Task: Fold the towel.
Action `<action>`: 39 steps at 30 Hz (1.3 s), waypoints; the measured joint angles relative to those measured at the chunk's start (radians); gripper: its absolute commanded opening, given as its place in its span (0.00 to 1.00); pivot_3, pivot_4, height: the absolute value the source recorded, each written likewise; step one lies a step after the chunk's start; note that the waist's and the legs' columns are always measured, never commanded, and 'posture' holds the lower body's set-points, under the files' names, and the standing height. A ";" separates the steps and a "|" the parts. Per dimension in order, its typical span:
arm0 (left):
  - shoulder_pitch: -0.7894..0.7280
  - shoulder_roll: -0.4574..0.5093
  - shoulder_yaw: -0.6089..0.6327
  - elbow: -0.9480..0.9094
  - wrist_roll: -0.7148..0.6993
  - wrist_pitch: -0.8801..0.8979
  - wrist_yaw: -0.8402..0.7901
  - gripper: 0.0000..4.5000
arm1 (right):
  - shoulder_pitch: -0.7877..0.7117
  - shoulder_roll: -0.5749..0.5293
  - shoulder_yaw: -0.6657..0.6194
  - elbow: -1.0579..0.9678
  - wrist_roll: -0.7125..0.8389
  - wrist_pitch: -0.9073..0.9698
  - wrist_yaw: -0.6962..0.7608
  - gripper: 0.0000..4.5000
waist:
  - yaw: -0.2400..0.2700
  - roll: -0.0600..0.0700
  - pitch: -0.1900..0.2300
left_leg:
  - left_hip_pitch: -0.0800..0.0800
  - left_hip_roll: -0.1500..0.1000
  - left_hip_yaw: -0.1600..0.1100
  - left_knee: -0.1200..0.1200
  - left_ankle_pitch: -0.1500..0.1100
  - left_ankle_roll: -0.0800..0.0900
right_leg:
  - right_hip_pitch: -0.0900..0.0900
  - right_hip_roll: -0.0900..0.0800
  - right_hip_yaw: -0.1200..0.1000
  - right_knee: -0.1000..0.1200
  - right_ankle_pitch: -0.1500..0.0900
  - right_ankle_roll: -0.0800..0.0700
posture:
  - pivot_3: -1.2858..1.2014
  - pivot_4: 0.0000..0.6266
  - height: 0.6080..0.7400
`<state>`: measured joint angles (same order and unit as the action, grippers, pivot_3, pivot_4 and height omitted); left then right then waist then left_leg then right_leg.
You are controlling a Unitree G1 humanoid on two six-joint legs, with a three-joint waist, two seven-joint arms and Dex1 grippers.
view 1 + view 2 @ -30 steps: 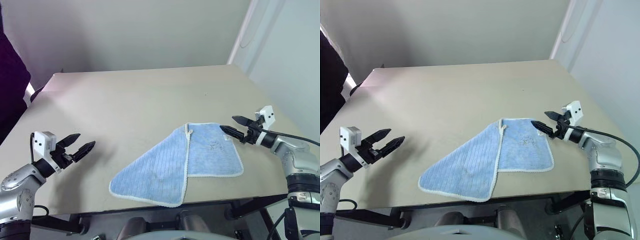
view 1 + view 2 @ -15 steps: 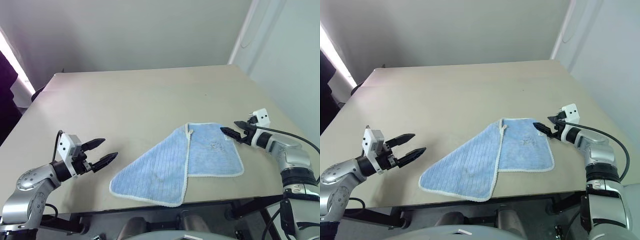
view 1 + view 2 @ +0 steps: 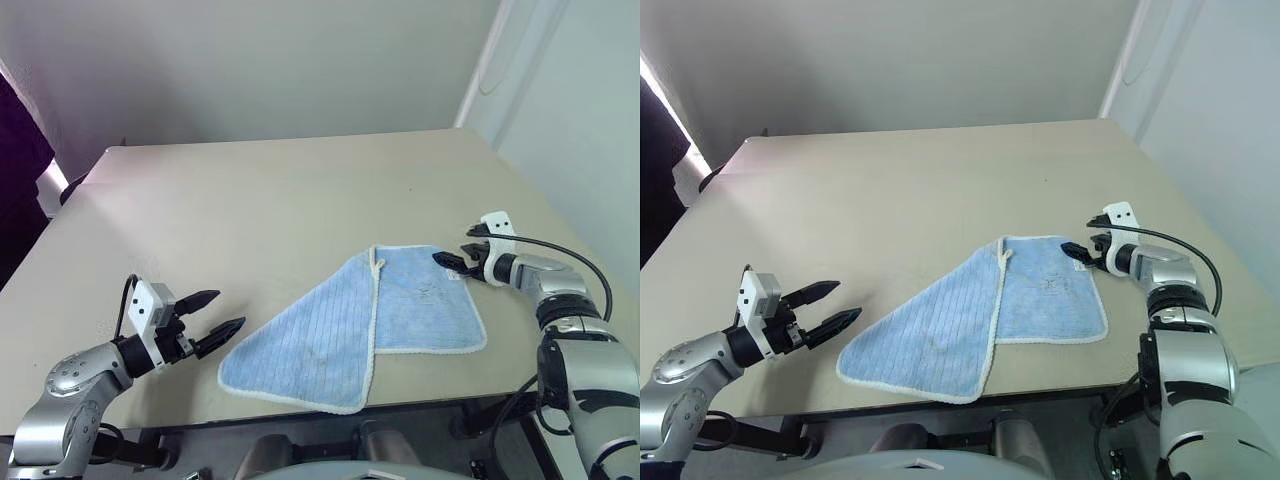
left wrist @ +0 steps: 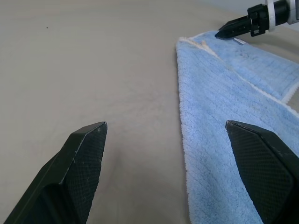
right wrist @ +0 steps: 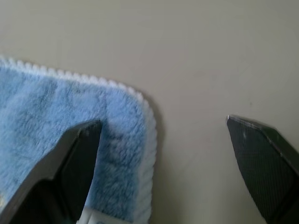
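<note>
Light blue and soft, the towel (image 3: 370, 325) lies partly folded near the front edge of the beige tabletop (image 3: 260, 200), toward the robot's right side. One ribbed flap is turned over diagonally and reaches out to the left front, while the smoother part lies flat on the right; a white stitched edging runs round it, and a small white loop (image 3: 376, 262) sits at the far end of the fold line.

At the towel's far right corner the right hand (image 3: 452, 262) has its two black fingers apart, low over the cloth; from its wrist camera one finger (image 5: 77, 154) lies over the blue corner and the other over bare tabletop beside it, and whether either touches cannot be told.

Off to the left, the left hand (image 3: 218, 316) hangs just beside the towel's left tip with its fingers also spread, pointing toward the cloth and holding nothing.
</note>
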<state>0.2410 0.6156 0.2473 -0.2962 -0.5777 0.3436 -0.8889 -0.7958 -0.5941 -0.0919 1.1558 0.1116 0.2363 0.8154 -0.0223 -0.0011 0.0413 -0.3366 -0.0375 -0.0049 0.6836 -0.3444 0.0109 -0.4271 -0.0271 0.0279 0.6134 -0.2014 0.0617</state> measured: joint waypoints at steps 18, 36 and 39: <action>-0.004 0.001 0.006 0.000 0.000 -0.002 0.006 0.96 | -0.007 0.036 0.048 0.016 -0.087 -0.097 0.075 0.01 | -0.023 -0.001 -0.001 | 0.006 0.000 0.000 0.000 0.000 0.000 | 0.005 0.000 0.000 0.002 0.000 0.000 | 0.52 0.00 1.00; -0.182 0.040 -0.363 -0.089 0.135 0.008 -0.118 0.96 | 0.134 -0.003 0.017 -0.268 -0.018 0.109 0.116 0.01 | -0.018 0.002 0.000 | 0.002 0.000 0.000 0.000 0.000 0.000 | 0.003 0.000 0.000 0.001 0.000 0.000 | 0.52 0.00 1.00; -0.228 0.016 -0.447 -0.090 0.178 -0.012 -0.136 0.96 | 0.168 -0.016 0.011 -0.321 -0.009 0.138 0.101 0.01 | -0.010 0.002 0.000 | 0.002 0.000 0.000 0.000 0.000 0.000 | 0.003 0.000 0.000 0.001 0.000 0.000 | 0.52 0.00 1.00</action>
<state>0.0132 0.6312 -0.1999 -0.3863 -0.4000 0.3314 -1.0247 -0.6274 -0.6097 -0.0814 0.8351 0.1027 0.3741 0.9163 -0.0324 0.0014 0.0409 -0.3342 -0.0379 -0.0053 0.6835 -0.3444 0.0110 -0.4242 -0.0267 0.0278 0.6139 -0.2015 0.0622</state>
